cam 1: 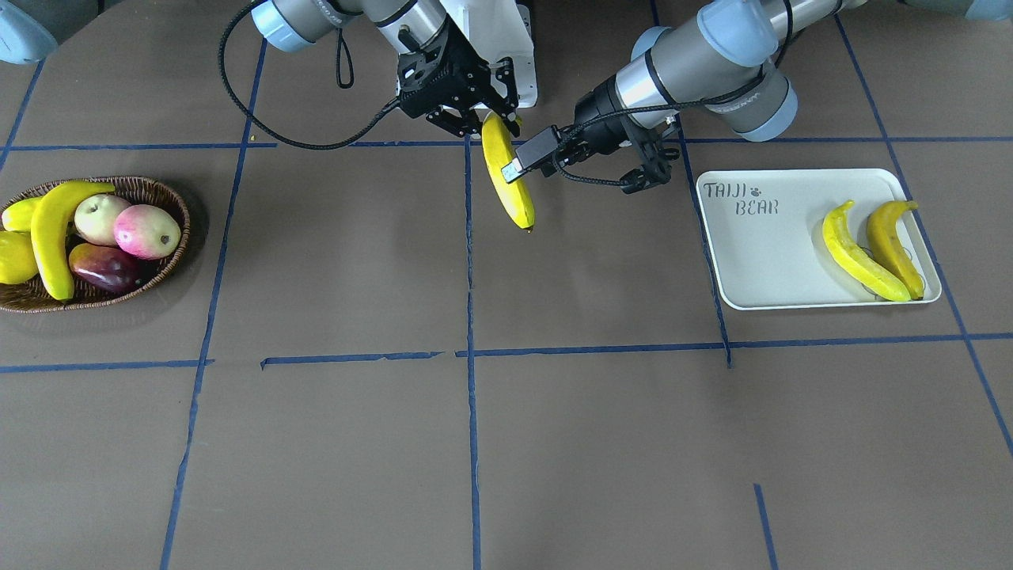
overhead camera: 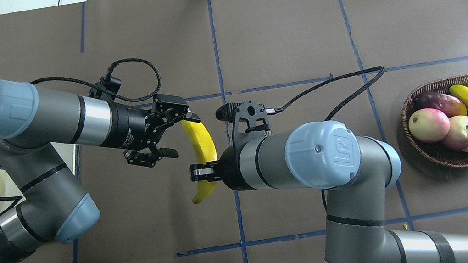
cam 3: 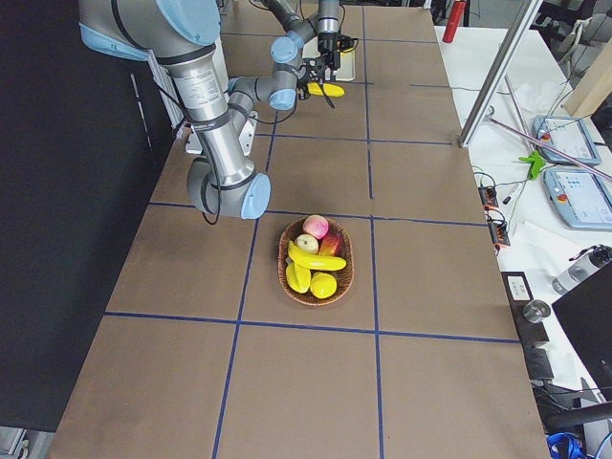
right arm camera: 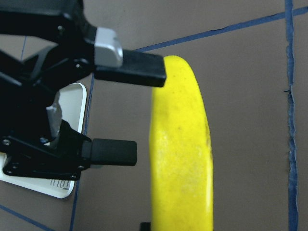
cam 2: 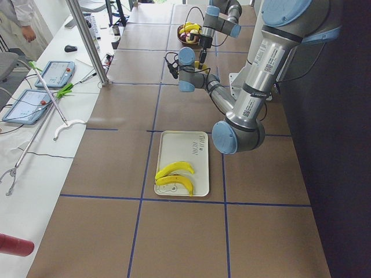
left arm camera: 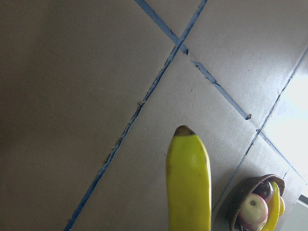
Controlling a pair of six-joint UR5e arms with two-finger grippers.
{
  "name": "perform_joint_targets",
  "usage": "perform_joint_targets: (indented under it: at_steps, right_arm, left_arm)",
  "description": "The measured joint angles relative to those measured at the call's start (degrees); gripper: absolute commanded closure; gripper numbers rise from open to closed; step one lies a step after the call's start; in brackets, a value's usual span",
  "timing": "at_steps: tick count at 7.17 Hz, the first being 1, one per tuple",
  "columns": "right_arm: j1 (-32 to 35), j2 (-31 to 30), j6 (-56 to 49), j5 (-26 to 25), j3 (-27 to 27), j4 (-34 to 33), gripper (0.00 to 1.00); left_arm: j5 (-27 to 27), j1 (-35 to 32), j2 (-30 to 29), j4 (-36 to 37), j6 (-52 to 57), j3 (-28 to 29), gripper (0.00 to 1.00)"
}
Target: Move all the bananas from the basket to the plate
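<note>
Yellow, smooth and gently curved, the held banana point(overhead camera: 200, 141) hangs at the centre of the overhead frame, clear of the table point(cam 1: 554, 443). Its skin is glossy and it has a small dark brown tip. My right gripper point(overhead camera: 201, 172) is clamped across it, close to the end that points toward the bottom of that frame. My left gripper point(overhead camera: 174, 135) stands spread wide beside the fruit's other end. In the right wrist view one of its black fingers point(right arm camera: 130, 65) reaches the banana's edge, though I cannot tell whether it touches. The other finger sits apart from the fruit.

In the front-facing view, the white plate point(cam 1: 760, 253) lies at the right of the frame. It is a hard, rounded-corner rectangle with a raised rim and grey lettering. A lemon-yellow banana point(cam 1: 859, 253) and a golden banana point(cam 1: 894, 245) rest side by side at its right end. At the left edge of that frame sits the basket point(cam 1: 158, 186), an oval of dark brown wicker. A fourth banana point(cam 1: 54, 237) is draped over the rounded fruit point(cam 1: 146, 231) inside, which is pink, green, purple and yellow. Matte brown sheeting covers the table, gridded with blue tape point(cam 1: 469, 317).
</note>
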Motion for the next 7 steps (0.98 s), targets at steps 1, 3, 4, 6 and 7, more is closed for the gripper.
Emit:
perform_joint_targets:
  at_steps: [1,3,4,6,7]
  right_arm:
    - [-0.5,0.0,0.0,-0.2,0.0,0.4,0.98]
    - [-0.8,0.0,0.0,-0.3,0.1,0.5,0.98]
    - [-0.9,0.0,0.0,-0.3,0.1,0.5,0.98]
    - [-1.0,0.0,0.0,-0.4,0.2,0.5,0.98]
    - [-1.0,0.0,0.0,-0.3,0.2,0.5,0.96]
  left_arm:
    - [1.3,0.8,-0.1,0.1,-0.1,0.2,0.07]
    - [2.9,2.0,-0.2,0.1,-0.1,0.2,0.24]
    - [3.1,2.2,-0.2,0.1,-0.1,0.3,0.4]
    - [3.4,2.5,-0.4,0.1,-0.1,0.5,0.67]
    - [3.4,2.5,-0.5,0.1,-0.1,0.6,0.87]
